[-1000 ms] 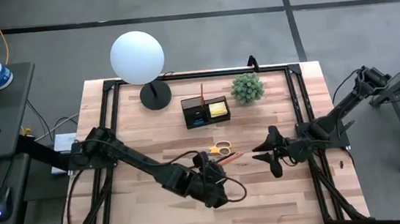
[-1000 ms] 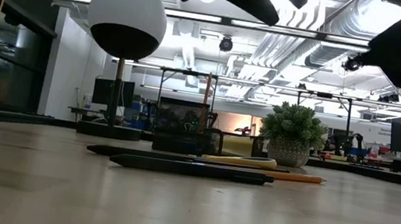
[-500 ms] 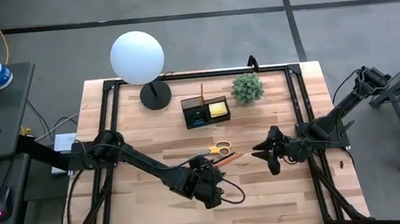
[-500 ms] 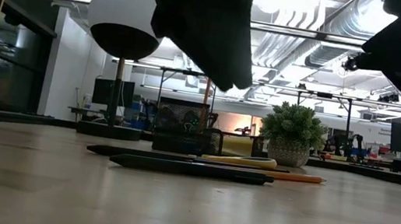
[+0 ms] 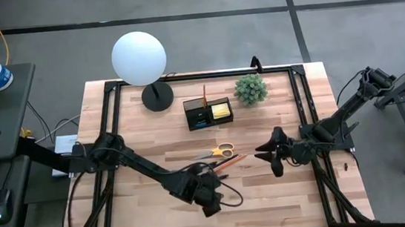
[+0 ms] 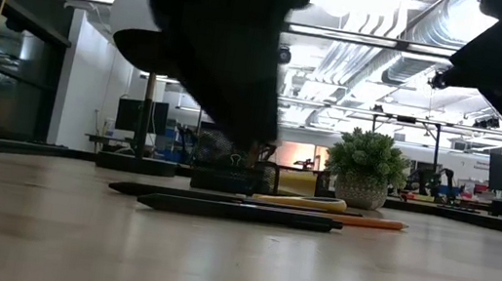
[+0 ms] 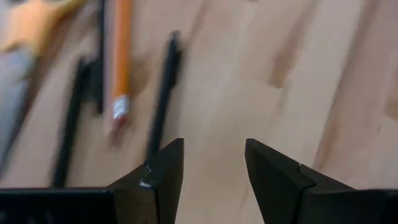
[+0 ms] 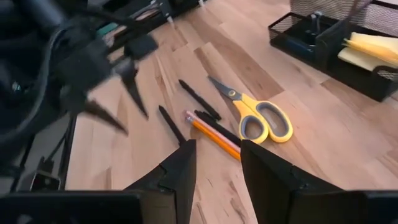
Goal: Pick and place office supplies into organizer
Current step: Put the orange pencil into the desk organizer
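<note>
Since the earlier frame the left gripper [image 5: 212,195] has descended toward the table and now fills much of the low view; its fingers [image 7: 163,168] stand apart, released, holding nothing, above bare wooden table [image 5: 145,141]. Just ahead of it lie two pencils, one orange and one pinkish, and three dark pens [image 8: 198,98], with one pair of yellow-handled scissors [image 5: 224,150] beyond them. Farther beyond stands one black organizer [image 5: 208,113], a yellow sticky-note pad [image 5: 221,110] already in a compartment. Well to its right hangs the right gripper [image 5: 272,159], unchanged, fingers parted and empty. One globe lamp [image 5: 139,58] and one potted plant [image 5: 250,89] occupy the table's far side. Behind it the room is an open office with ceiling lights.
</note>
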Controlling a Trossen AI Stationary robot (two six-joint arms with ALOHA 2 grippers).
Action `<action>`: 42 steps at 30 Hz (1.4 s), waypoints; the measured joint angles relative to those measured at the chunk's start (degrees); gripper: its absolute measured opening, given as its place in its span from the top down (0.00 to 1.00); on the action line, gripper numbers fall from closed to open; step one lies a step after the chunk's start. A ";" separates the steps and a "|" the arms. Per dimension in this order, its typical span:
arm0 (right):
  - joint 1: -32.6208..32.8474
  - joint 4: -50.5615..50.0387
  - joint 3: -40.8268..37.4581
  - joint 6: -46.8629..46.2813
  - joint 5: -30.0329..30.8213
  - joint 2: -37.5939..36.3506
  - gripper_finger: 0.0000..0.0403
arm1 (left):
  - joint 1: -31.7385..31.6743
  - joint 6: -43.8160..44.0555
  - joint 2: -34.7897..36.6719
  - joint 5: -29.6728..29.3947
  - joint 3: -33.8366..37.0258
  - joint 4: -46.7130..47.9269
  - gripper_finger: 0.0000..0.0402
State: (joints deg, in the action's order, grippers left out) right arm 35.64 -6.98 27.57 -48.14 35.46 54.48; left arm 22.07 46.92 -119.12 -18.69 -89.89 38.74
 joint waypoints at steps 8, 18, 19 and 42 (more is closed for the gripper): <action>0.00 0.27 0.00 8.73 -1.50 0.00 0.69 | 2.07 13.23 8.13 -14.37 3.52 5.80 0.61; 0.00 0.93 0.00 9.66 -1.79 0.00 0.69 | 1.04 11.46 19.06 -14.41 26.97 -28.87 0.61; 0.00 1.02 0.00 9.66 -1.68 0.00 0.69 | 1.12 9.12 18.95 -13.96 28.18 -31.61 0.61; -0.99 2.65 0.00 7.98 1.01 0.00 0.69 | -3.33 -2.97 9.73 -2.49 29.84 -38.59 0.61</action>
State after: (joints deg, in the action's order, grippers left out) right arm 34.64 -4.33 27.57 -40.16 36.47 54.48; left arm 18.74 43.94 -109.40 -21.18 -60.05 0.15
